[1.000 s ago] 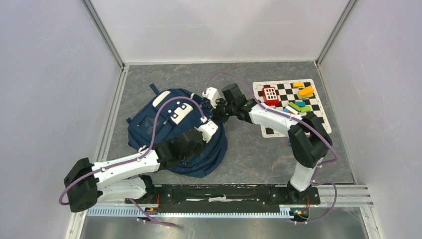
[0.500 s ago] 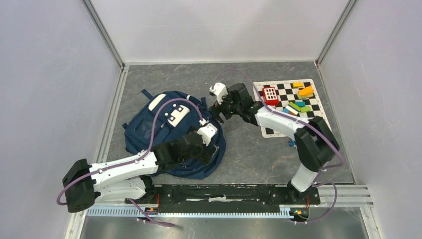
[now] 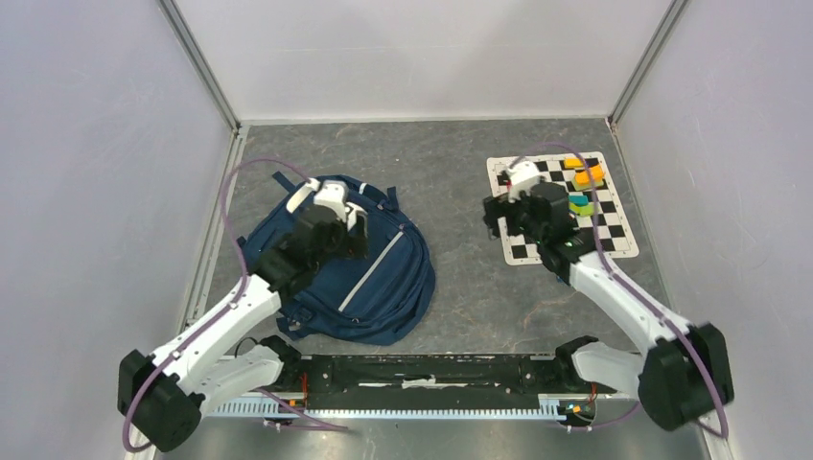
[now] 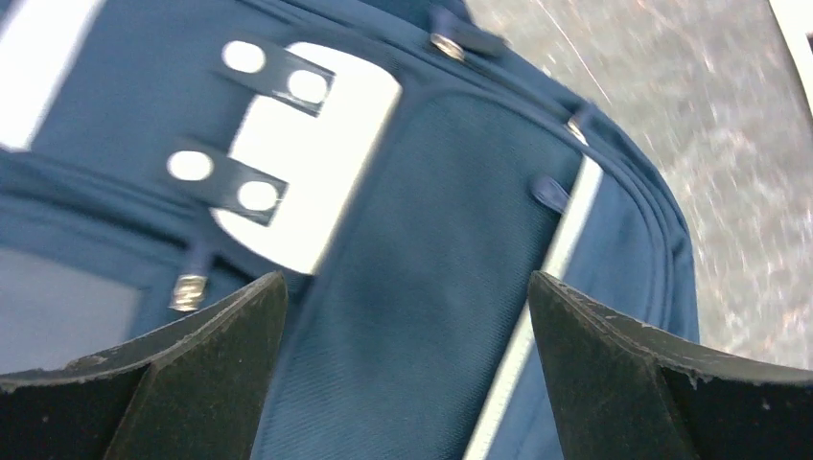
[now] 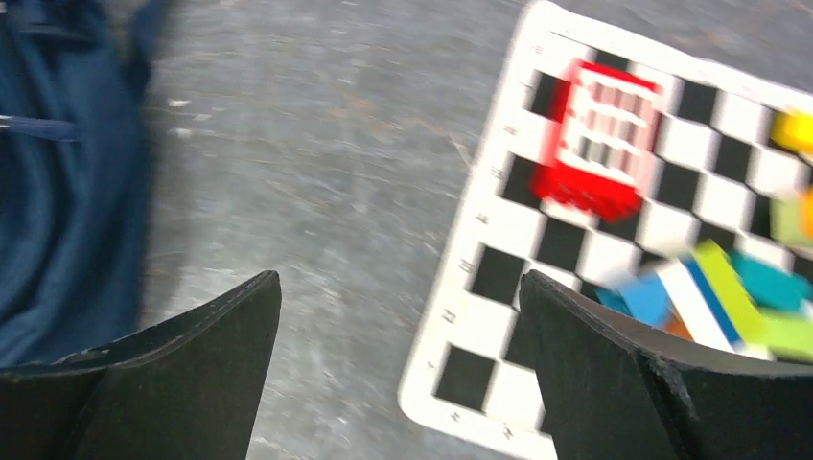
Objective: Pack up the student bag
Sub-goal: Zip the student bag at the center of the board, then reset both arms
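Observation:
The student bag [image 3: 383, 287] lies flat on the grey table left of centre, navy with a pale strip across its front. My left gripper [image 3: 347, 230] hovers over its upper part, open, with only blue fabric [image 4: 431, 220] and white patches below the fingers. My right gripper [image 3: 497, 213] hangs open above the left edge of the checkered mat [image 3: 614, 235], nothing between its fingers [image 5: 614, 383]. In the right wrist view the bag's edge [image 5: 58, 192] shows at the far left, apart from the gripper [image 5: 399, 283].
A red calculator-like item [image 5: 599, 139] and several coloured blocks [image 5: 729, 292] lie on the mat [image 5: 499, 230]. In the top view the blocks [image 3: 585, 189] sit behind my right wrist. Metal walls enclose the table; a rail [image 3: 422, 369] runs along the near edge.
Both grippers have opened and let go of the bag, which has settled flat. The left arm swung up-left over the bag's top; the right arm swung right to the mat.

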Motion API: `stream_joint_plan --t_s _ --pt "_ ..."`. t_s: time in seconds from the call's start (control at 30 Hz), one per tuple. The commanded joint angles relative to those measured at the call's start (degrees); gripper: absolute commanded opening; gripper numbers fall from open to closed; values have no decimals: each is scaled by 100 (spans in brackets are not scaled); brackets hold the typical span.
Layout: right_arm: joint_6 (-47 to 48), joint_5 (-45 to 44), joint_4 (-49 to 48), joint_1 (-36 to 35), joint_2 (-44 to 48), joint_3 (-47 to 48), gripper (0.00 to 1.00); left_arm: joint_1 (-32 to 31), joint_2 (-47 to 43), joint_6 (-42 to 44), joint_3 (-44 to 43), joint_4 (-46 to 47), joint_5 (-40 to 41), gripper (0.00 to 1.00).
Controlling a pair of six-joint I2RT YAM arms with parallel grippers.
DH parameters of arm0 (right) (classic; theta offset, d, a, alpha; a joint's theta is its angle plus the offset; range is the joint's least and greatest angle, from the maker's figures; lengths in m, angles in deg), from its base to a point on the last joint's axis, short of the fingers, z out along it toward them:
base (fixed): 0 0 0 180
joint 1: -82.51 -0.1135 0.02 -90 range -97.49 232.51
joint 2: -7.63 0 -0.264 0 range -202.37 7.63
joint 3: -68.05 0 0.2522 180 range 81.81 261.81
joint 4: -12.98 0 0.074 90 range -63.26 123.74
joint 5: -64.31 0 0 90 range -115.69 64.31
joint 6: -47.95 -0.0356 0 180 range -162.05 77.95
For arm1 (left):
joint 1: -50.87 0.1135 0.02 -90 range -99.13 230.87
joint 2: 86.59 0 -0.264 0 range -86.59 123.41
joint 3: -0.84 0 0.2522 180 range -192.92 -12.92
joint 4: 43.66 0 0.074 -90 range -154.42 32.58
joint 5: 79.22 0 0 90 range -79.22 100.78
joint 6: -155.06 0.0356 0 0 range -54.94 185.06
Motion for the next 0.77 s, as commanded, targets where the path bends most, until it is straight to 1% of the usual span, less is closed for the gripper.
stream_joint_plan --t_s 0.0,0.07,0.13,0.2,0.23,0.33,0.4,0.57,0.73 --pt "-285 -825 300 593 1237 -535 98 633 -516 -296 -710 -680 504 100" --pt "-164 -1240 295 699 1942 -801 98 660 -749 -41 -950 -946 1026 100" --pt "47 -1606 165 709 2523 -1030 98 656 -1025 145 -1052 -1116 1795 100" --pt "328 -1839 -184 709 3052 -1346 98 655 -1352 274 -1030 -1151 2391 100" --pt "419 -1957 -408 712 3328 -1556 98 654 -1475 267 -1004 -1158 2548 100" --pt "435 -2030 -798 710 3861 -1990 98 656 -1912 176 -804 -1115 2703 100" --pt "425 -2018 -905 711 4034 -2128 98 656 -2132 144 -712 -1064 2741 100" --pt "477 -1989 -851 711 4018 -2085 98 656 -2292 218 -667 -1070 2839 100" --pt "478 -1998 -801 710 3985 -2049 98 655 -2276 264 -688 -1115 2688 100"
